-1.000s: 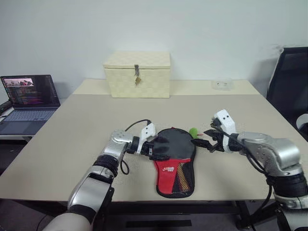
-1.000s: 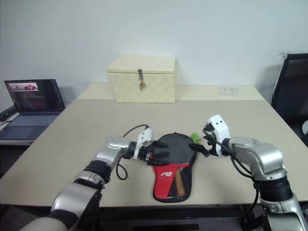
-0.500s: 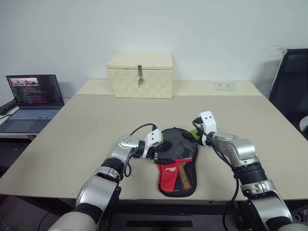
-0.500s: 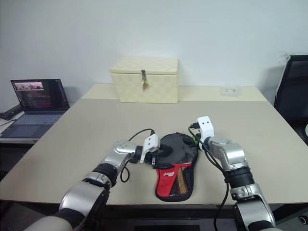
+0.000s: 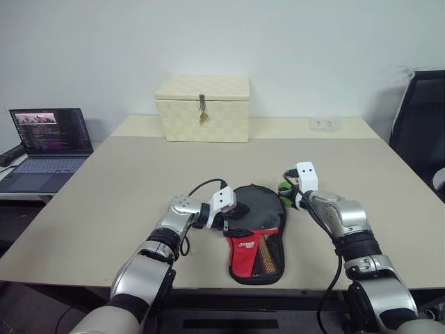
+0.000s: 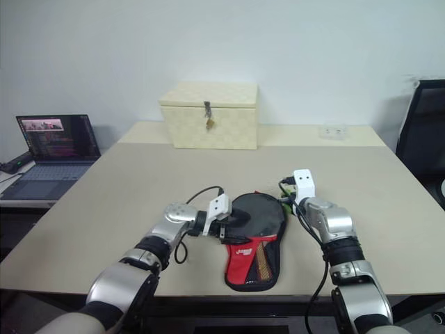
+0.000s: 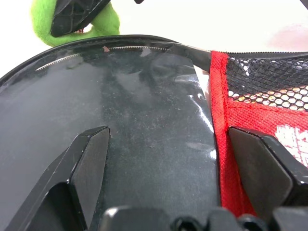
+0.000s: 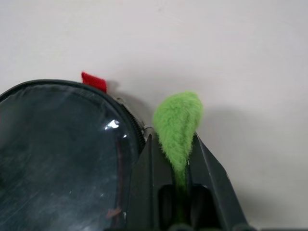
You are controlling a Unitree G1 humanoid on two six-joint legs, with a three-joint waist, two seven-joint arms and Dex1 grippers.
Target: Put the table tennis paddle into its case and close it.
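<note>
a: where's the table tennis paddle point(image 5: 262, 252) now?

b: inside the case point(image 5: 256, 233), as far as i can judge. through the red and mesh lower part i see pale wood and a red printed patch, which i take for the handle end of the bat. the round black upper part of the pouch hides the rest. the case lies flat on the table point(image 5: 125, 181), near its front edge, between my two arms.

a: so loading is done?

b: it looks so. what's left is the zip.

a: and your pincers?

b: my right gripper point(image 8: 177, 159) is pressed together on the green tag point(image 8: 178, 126) of the zipper, at the far right edge of the round part. the fuzzy green tab sticks out between the two fingers. my left gripper point(image 7: 180, 154) stands spread wide, one finger either side of the seam where black meets red, resting on or just over the case; i can't tell if it presses down.

a: is the zip shut yet?

b: i can't read that for sure. the zipper teeth run along the rim by the tag, so i judge the pull is only starting and most of the closing is still to do.
</note>
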